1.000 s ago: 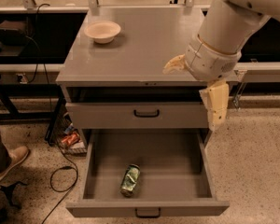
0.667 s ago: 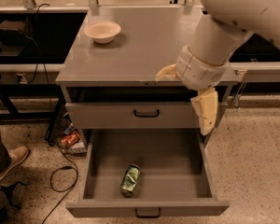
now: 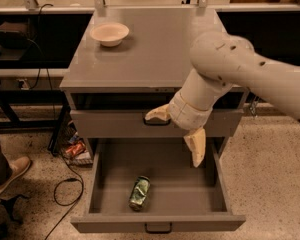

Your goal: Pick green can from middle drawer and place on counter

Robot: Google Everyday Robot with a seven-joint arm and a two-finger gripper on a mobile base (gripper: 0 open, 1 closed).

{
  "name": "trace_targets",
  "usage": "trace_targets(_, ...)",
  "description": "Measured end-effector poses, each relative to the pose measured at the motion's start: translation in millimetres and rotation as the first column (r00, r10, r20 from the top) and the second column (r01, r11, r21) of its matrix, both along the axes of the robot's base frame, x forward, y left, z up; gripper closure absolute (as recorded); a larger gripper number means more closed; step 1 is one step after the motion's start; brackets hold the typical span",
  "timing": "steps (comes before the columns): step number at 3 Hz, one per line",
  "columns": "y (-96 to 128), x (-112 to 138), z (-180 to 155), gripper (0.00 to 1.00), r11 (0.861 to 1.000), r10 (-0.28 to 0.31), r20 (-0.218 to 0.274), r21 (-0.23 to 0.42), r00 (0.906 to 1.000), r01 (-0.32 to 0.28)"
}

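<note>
Green can (image 3: 139,193) lies on its side on the floor of the middle drawer (image 3: 190,189), which is pulled fully open, and it sits toward 7 o'clock from the floor's centre. Its lower end is close to the front wall, but whether the two touch cannot be told. Bare grey floor surrounds the can: a strip toward the left wall at 9 o'clock, a broad stretch toward the right wall at 3 o'clock, and open floor back toward 12 o'clock. Nothing else lies in the tray. The gripper (image 3: 177,131) hangs above the drawer's back half, at roughly 1 o'clock from the can and well apart from it. Its two cream fingers are spread wide. One points toward 9 o'clock across the top drawer front (image 3: 110,125), covering part of that drawer's black handle (image 3: 151,123). The other points down toward 6 o'clock over the right side of the tray. The fingers hold nothing. The pale arm (image 3: 240,66) reaches in from 3 o'clock and crosses the front right corner of the counter (image 3: 160,54). On the counter, a cream bowl (image 3: 109,34) sits at the 10 o'clock corner, and the rest of the visible top is bare out to its edges. On the speckled floor (image 3: 270,174) at 9 o'clock are a black cable (image 3: 65,189) and a brown shoe (image 3: 9,173).
</note>
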State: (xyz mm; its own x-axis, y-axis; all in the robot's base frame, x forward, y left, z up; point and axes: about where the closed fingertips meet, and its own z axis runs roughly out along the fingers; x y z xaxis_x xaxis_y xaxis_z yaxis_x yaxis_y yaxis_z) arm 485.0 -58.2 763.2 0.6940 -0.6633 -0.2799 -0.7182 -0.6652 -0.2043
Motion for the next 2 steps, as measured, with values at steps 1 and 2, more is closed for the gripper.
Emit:
trace_targets(1,5.1,1.4,-15.7,0.0,0.999,0.042,-0.003,0.018,0.9991,-0.042)
trace_targets(2,6.0,2.0,-17.8,0.0,0.999,0.049,0.001,0.017,0.9988,-0.049)
